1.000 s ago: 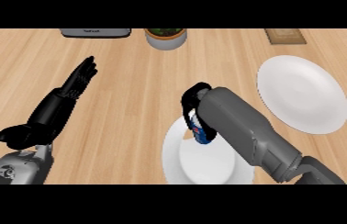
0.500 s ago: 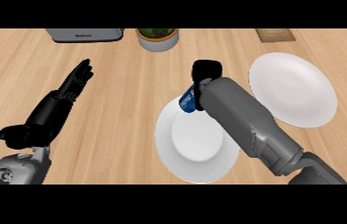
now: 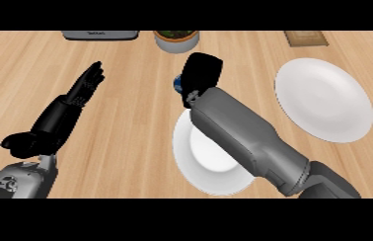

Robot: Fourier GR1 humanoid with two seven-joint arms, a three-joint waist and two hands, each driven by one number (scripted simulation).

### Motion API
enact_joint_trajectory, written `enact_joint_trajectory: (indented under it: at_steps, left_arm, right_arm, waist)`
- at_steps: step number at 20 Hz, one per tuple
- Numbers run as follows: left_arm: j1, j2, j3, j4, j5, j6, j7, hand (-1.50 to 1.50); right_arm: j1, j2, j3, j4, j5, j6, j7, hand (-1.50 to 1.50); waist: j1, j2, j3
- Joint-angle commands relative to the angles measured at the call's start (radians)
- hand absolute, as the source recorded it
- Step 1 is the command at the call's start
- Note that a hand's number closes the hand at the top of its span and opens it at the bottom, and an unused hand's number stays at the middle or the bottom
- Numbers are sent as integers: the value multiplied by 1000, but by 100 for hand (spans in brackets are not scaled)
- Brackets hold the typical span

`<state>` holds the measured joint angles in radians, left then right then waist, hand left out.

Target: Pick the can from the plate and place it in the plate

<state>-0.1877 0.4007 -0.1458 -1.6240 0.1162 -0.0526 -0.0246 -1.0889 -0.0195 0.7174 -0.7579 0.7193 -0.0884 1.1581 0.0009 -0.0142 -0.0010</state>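
Gripping can [image 3: 178, 82], right robot hand [image 3: 202, 73]

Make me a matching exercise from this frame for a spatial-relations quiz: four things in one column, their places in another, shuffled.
Things:
1. left hand
2. can
3. far plate
4. near plate

Places:
A. under the right forearm
B. right side of the counter
C. at the right hand, mostly hidden
D. left of the view, fingers straight

Pairs: 1-D, 2-C, 3-B, 4-A

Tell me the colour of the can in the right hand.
Blue, seen in the head view: can, right hand.
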Motion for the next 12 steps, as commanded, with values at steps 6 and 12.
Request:
enact_joint_trajectory:
  at_steps: [6, 12]
  left_arm:
    - [18, -6, 16, -8, -4, 4, -12, 0]
    - [77, 9, 13, -41, -6, -20, -28, 0]
  right_arm:
    - [-48, 19, -33, -53, 212, -78, 328, 150]
    - [18, -13, -84, -73, 361, -83, 329, 150]
  waist:
    - [-24, -6, 0]
    - [-21, -3, 1]
